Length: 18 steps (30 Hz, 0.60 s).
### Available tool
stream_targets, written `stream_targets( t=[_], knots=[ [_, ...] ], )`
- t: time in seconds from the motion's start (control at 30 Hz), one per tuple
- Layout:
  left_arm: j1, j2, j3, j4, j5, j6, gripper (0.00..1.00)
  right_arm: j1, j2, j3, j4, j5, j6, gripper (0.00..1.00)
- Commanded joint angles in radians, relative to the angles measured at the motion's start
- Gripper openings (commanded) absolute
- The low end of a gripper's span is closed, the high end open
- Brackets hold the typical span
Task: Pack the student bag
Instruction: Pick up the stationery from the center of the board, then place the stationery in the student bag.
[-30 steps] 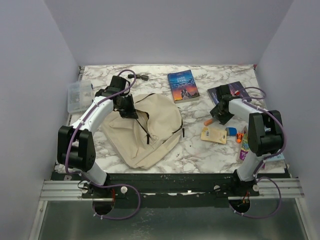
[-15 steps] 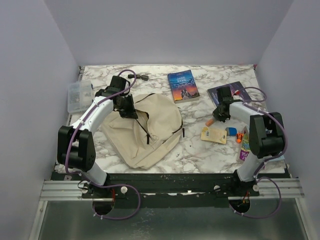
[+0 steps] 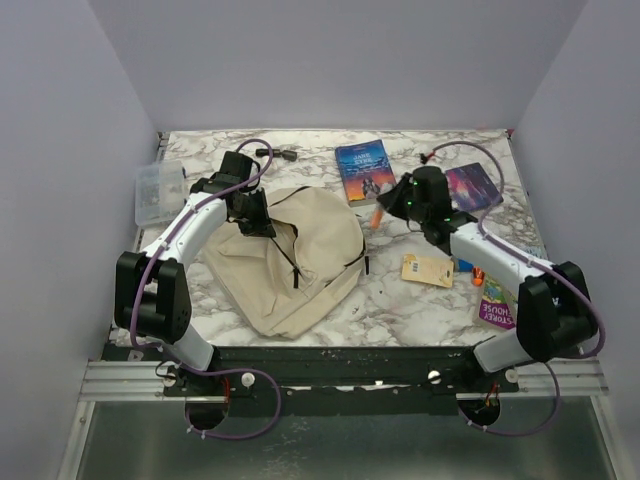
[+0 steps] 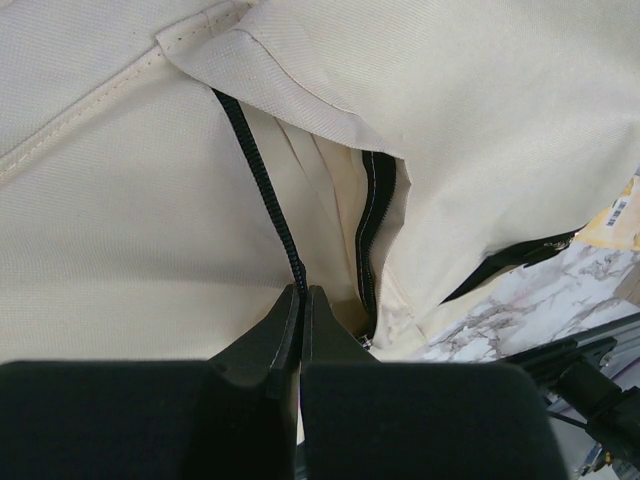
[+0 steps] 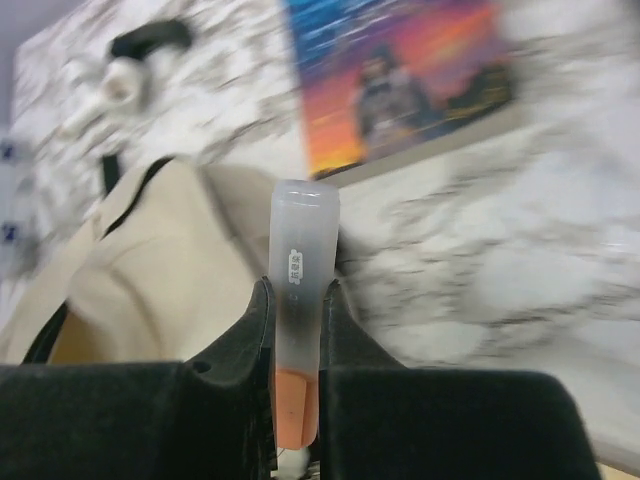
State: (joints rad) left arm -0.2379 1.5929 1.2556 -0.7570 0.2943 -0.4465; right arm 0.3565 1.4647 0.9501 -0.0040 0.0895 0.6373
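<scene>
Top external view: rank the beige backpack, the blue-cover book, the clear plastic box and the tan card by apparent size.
1. student bag, by far the largest.
2. blue-cover book and clear plastic box: too alike to rank.
3. tan card, smallest.

Table [image 3: 400, 305]: white marble-pattern top, grey veins, fills centre. Back wall [image 3: 340, 60] at 12 o'clock, left wall [image 3: 50, 150] at 9, right wall [image 3: 595, 120] at 3: plain pale lavender-grey. Aluminium rail [image 3: 120, 378] at 6 o'clock, grey floor [image 3: 330, 445] below it. Light even, soft shadows.
</scene>
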Motion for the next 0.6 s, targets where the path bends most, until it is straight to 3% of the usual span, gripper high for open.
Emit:
stream_targets(
  t=[0.0, 0.23, 0.57],
  knots=[
    [-0.008, -0.024, 0.014, 0.003, 0.014, 0.014, 0.0, 0.2, 0.063, 0.028, 0.195, -0.083, -0.028, 0.01],
    [-0.008, -0.028, 0.008, 0.01, 0.007, 0.01, 0.0, 0.412, 0.234, 0.126, 0.395, -0.083, 0.01, 0.01],
    [-0.007, -0.04, 0.005, 0.012, 0.01, 0.008, 0.0, 0.455, 0.429, 0.276, 0.345, -0.17, 0.001, 0.04]
  ],
)
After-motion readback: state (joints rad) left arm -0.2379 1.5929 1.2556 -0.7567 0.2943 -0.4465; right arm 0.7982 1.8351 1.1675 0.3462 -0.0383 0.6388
